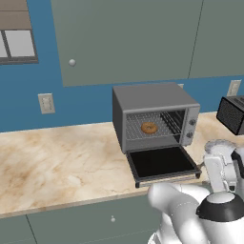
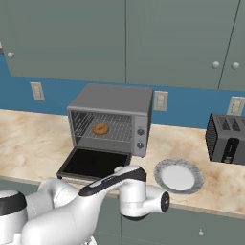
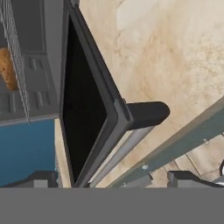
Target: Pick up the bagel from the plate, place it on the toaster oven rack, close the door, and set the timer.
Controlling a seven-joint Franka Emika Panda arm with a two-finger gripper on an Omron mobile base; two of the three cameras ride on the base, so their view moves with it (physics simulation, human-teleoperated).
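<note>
My pincer (image 3: 109, 179) is spread wide, with nothing between its tips; I see the two dark fingertips (image 3: 41, 178) at the bottom of the hand view. Straight ahead of them is the door (image 3: 83, 105), lying open and flat, its dark glass pane facing up and its pale bar handle (image 3: 118, 153) running along the near edge, just beyond the tips. I cannot tell whether either tip touches the handle.

The door's outer edge hangs at the front lip of the counter (image 1: 57, 157), so on my side of it there is open air above the cabinet fronts. To one side of the door the marble top is bare and wide; on the other side the plate (image 2: 178, 176) sits near the counter edge, close beside the door but apart from it. Farther off that way stands a black mesh-sided box (image 2: 226, 138) against the wall.

Beyond the door, the toaster oven (image 1: 155, 114) gapes open. The bagel (image 1: 149, 127) lies on the rack (image 1: 162, 125) inside the cavity, well past the door from my pincer, towards the left half of the rack.
</note>
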